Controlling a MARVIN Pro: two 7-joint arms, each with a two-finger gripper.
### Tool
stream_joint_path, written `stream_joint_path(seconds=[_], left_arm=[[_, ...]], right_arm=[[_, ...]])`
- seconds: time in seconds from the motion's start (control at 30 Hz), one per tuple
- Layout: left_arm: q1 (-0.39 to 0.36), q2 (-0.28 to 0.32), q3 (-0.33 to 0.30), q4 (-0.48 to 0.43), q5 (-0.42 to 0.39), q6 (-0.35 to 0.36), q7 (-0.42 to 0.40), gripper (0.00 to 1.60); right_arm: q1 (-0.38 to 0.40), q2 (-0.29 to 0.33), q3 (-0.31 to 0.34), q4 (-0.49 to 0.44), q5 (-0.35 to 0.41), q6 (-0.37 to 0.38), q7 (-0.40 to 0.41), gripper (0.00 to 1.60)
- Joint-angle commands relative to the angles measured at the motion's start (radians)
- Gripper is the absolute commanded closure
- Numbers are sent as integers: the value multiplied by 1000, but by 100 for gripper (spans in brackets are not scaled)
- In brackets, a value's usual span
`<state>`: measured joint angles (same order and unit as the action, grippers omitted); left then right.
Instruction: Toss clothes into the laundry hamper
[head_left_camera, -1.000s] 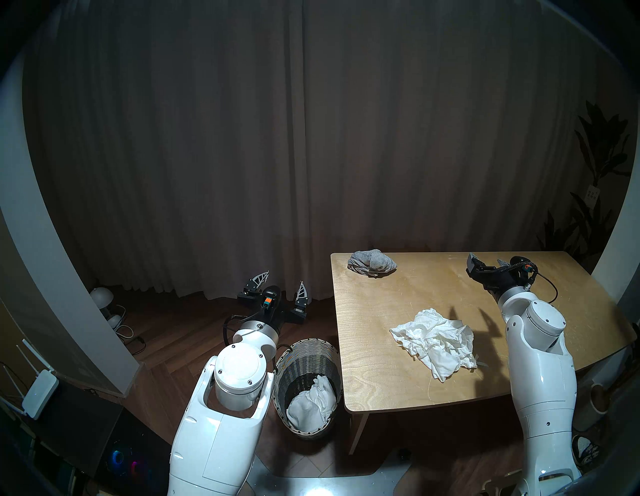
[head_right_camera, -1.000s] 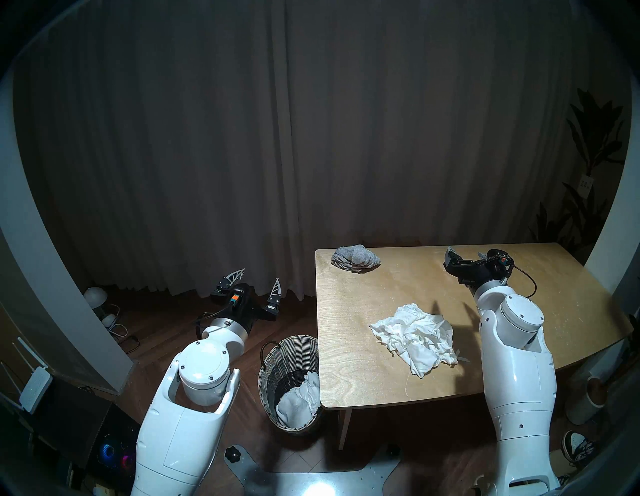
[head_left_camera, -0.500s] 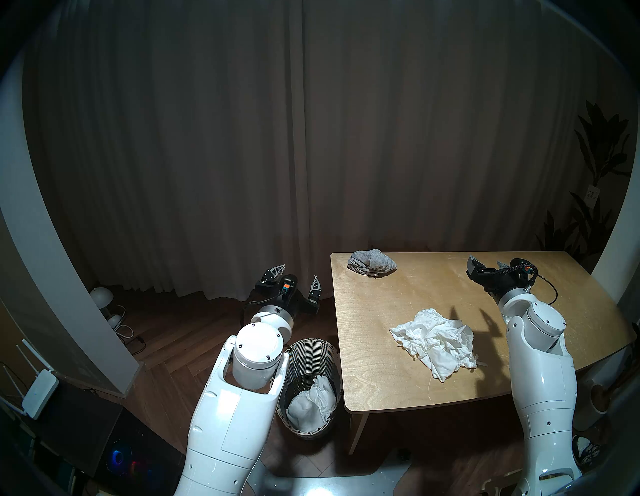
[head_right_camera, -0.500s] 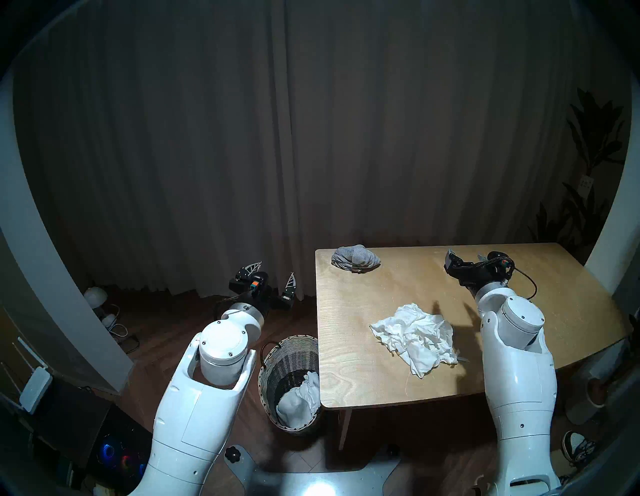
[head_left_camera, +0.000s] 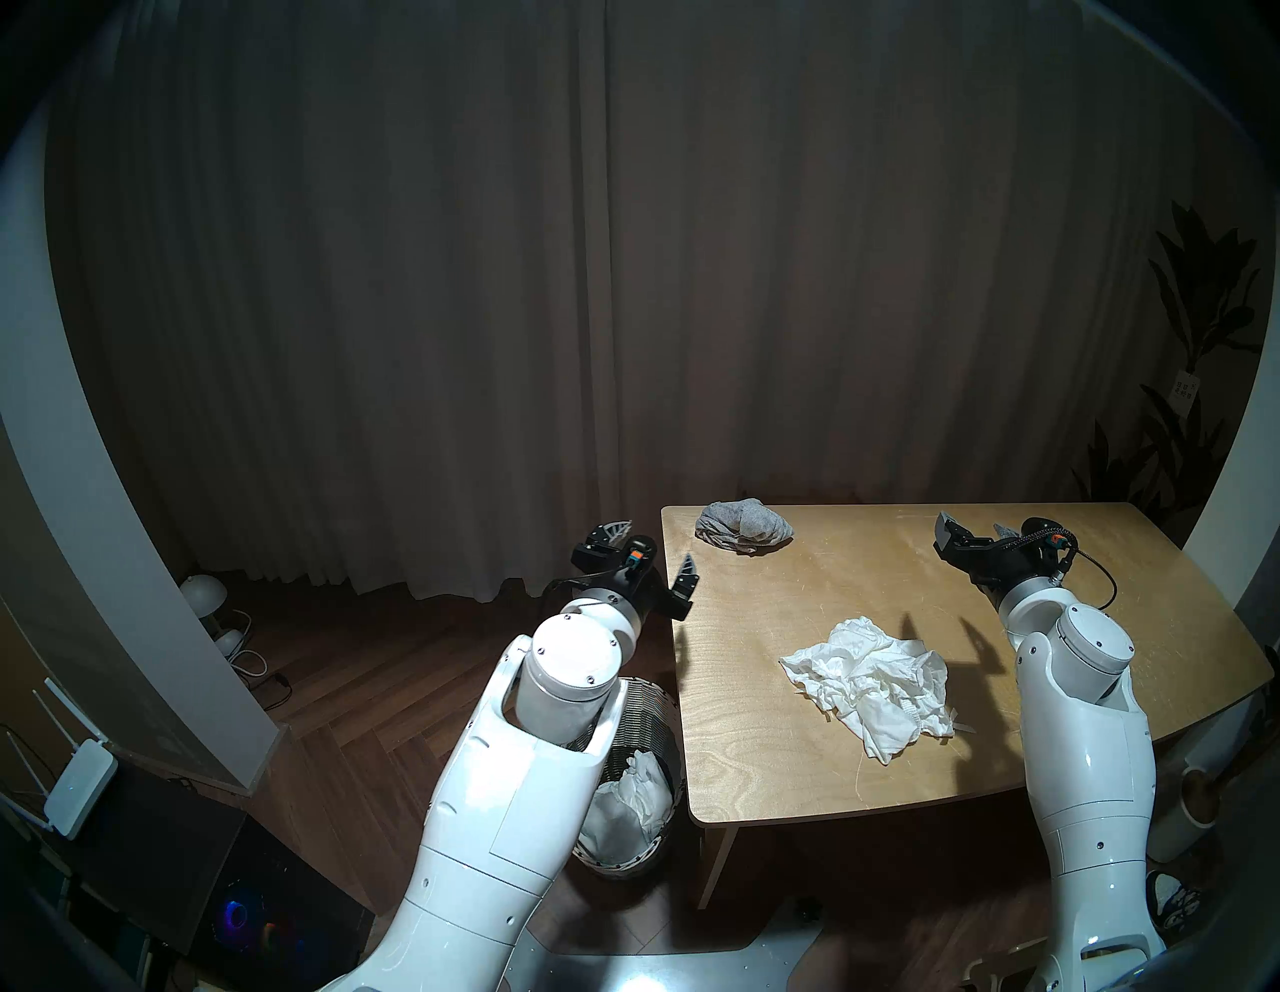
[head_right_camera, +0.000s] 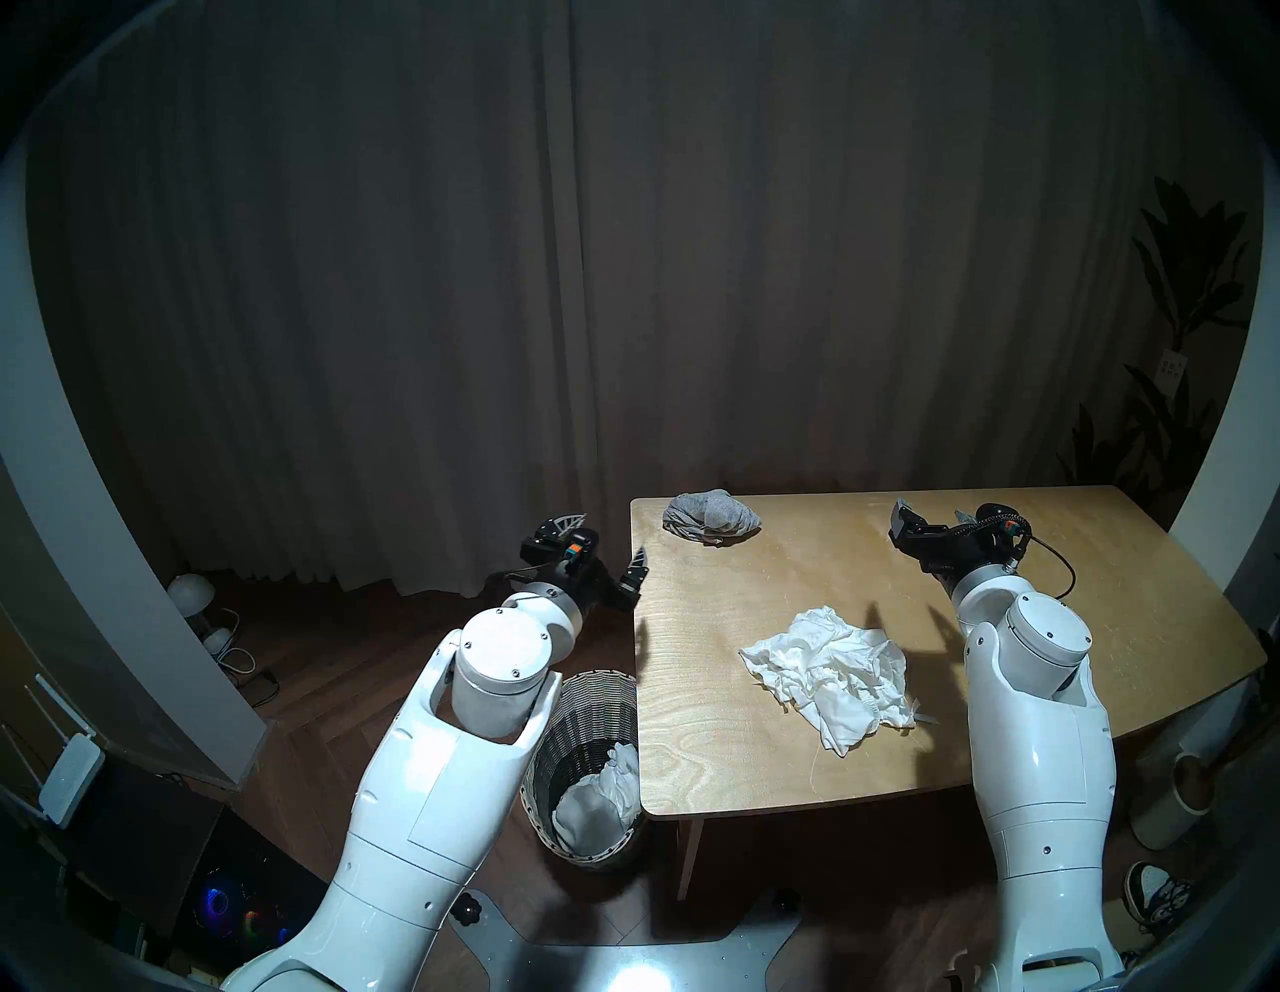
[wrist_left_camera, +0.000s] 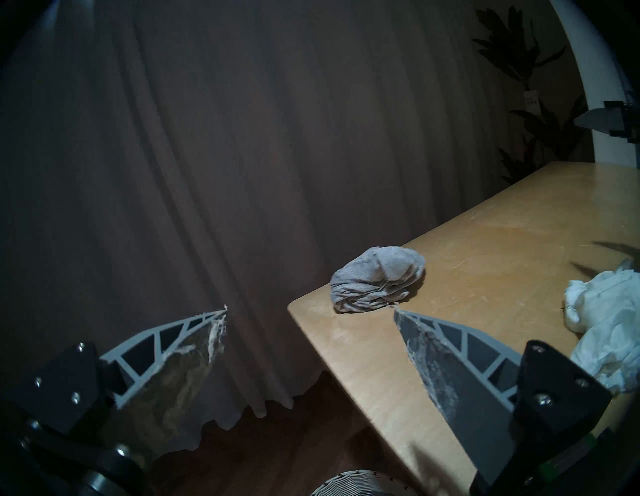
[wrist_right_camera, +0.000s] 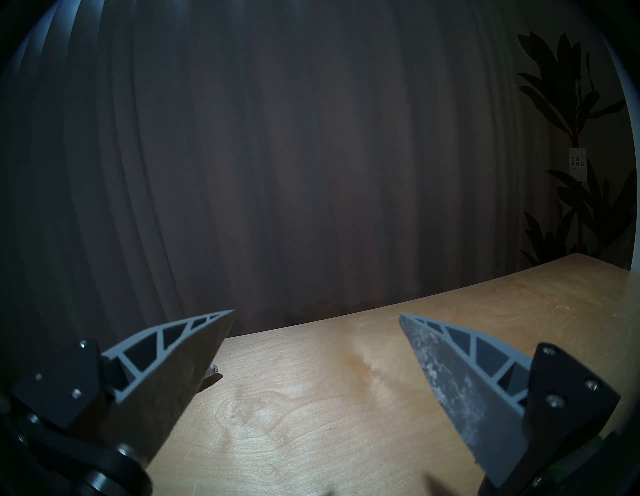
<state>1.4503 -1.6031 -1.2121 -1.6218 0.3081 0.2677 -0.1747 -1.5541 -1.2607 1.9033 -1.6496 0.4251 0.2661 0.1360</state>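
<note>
A grey knit garment (head_left_camera: 744, 526) lies bunched at the far left corner of the wooden table (head_left_camera: 796, 762); it also shows in the left wrist view (wrist_left_camera: 377, 273). A crumpled white garment (head_left_camera: 869, 682) lies mid-table. Another white garment (head_left_camera: 630, 803) lies inside the woven hamper (head_left_camera: 651, 720), which stands on the floor at the table's left edge, partly hidden by my left arm. My left gripper (head_left_camera: 654, 544) is open and empty, in the air at the table's left edge, short of the grey garment. My right gripper (head_left_camera: 970, 523) is open and empty above the far right of the table.
A dark curtain (head_left_camera: 623, 277) hangs close behind the table. A plant (head_left_camera: 1191, 388) stands at the back right. A white pot (head_left_camera: 1191, 803) and a shoe (head_left_camera: 1170, 904) are on the floor at right. A small lamp (head_left_camera: 204, 596) and cables lie at left.
My left arm has swung right from over the floor to the table's left edge, its gripper staying open. The right arm and the garments have not moved.
</note>
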Motion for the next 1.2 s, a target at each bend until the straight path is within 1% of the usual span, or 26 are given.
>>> stream_joint_path(seconds=[0.0,0.07,0.13,0.17,0.27,0.3,0.33,0.4,0.47,0.53,0.6,0.63,0.67,0.7,0.77,0.83,0.9,1.0,1.1,1.17], left_arm=[[-115,-27,146,-17,-60,-10,-69,0],[-121,-28,170,-18,-84,-13,-87,0],[-162,-45,206,20,-111,-3,-105,0],[-147,-37,217,16,-127,-7,-109,0],[-199,-63,255,107,-169,6,-129,0],[-192,-60,265,121,-197,0,-130,0],[-206,-69,274,152,-215,-3,-132,0],[-226,-83,291,195,-223,-10,-125,0],[-247,-98,299,245,-233,-11,-111,0],[-263,-114,289,291,-251,-11,-112,0],[-281,-129,277,338,-272,-18,-129,0],[-299,-141,277,389,-285,-31,-136,0],[-301,-142,279,402,-296,-31,-146,0],[-314,-149,282,436,-305,-46,-151,0],[-324,-153,294,476,-318,-67,-169,0],[-321,-150,308,484,-350,-67,-194,0],[-309,-141,326,471,-378,-60,-223,0],[-298,-133,338,454,-446,-30,-291,0],[-295,-131,333,447,-445,-25,-327,0],[-306,-132,328,465,-433,-32,-311,0]], right_arm=[[12,12,5,-29,5,-11,16,0],[11,14,6,-30,7,-12,21,0],[9,16,8,-32,9,-14,28,0],[8,16,8,-33,10,-15,32,0],[4,19,11,-37,14,-18,43,0],[2,20,12,-38,15,-19,48,0],[1,21,13,-39,17,-21,52,0],[-2,22,14,-40,19,-23,60,0],[-4,23,16,-41,21,-26,67,0],[-5,24,17,-41,22,-28,72,0],[-6,24,18,-40,22,-30,76,0],[-7,25,20,-40,23,-32,80,0],[-7,25,20,-40,23,-32,82,0],[-7,25,20,-40,23,-34,84,0],[-8,25,21,-40,23,-35,87,0],[-8,24,22,-40,23,-37,89,0],[-8,24,22,-39,23,-37,91,0],[-8,24,23,-39,23,-37,93,0],[-8,23,24,-39,23,-39,94,0],[-9,23,24,-39,22,-40,95,0]])
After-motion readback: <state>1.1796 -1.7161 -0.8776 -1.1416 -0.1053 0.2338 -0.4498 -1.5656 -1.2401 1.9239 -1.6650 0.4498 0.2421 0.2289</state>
